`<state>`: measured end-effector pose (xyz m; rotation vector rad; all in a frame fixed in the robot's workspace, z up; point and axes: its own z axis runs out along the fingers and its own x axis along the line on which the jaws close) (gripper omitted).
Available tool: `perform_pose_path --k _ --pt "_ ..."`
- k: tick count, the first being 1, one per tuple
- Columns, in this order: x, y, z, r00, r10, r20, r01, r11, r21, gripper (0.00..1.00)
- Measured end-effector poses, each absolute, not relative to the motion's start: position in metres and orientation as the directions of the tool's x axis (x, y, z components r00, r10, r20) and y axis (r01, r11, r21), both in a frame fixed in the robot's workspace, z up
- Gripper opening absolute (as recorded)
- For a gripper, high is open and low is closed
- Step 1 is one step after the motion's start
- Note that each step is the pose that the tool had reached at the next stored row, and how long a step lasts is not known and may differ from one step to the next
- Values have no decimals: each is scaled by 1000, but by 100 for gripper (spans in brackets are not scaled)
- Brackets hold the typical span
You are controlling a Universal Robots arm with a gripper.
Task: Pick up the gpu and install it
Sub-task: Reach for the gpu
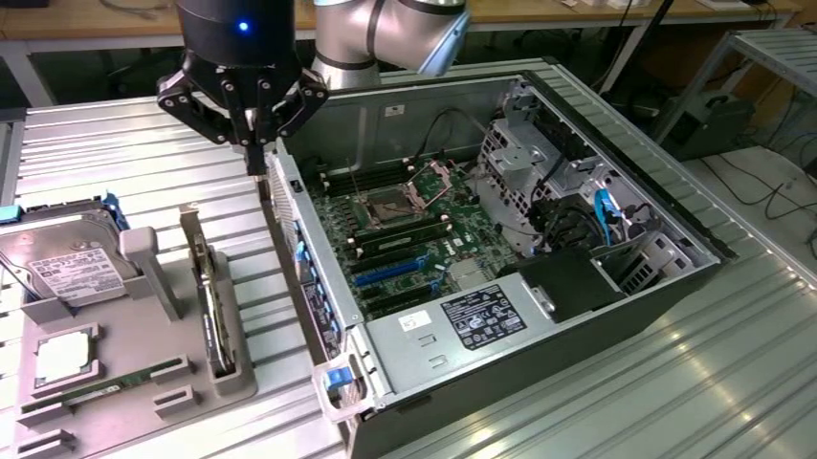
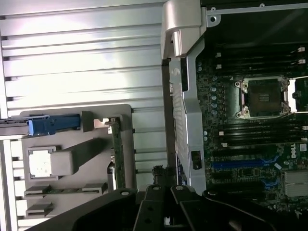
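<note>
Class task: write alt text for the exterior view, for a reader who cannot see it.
A robot arm's shut, empty gripper hangs over one wall of an open computer case, its motherboard exposed. On the exterior view's left, a grey tray holds the gpu standing on edge and a hard drive.

No text is legible. Printed labels, too small to read: one on the power supply inside the computer case; one on the hard drive beside that case.
</note>
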<state>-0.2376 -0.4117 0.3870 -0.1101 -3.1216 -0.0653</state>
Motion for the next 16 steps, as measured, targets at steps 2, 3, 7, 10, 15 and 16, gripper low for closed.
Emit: perform_pose_path --k 2,3,7,10,15,16 --pt "-243 -412 387 -997 70 19 70 997 41 11" --pt "-245 -413 387 -997 70 20 70 997 41 11" --pt "-255 -416 386 -997 69 21 70 997 41 11" --pt "-258 -420 386 -998 64 22 65 997 41 11" --pt "-262 -426 385 -999 45 22 46 998 41 11" --pt "-262 -427 385 -999 42 22 43 998 41 11"
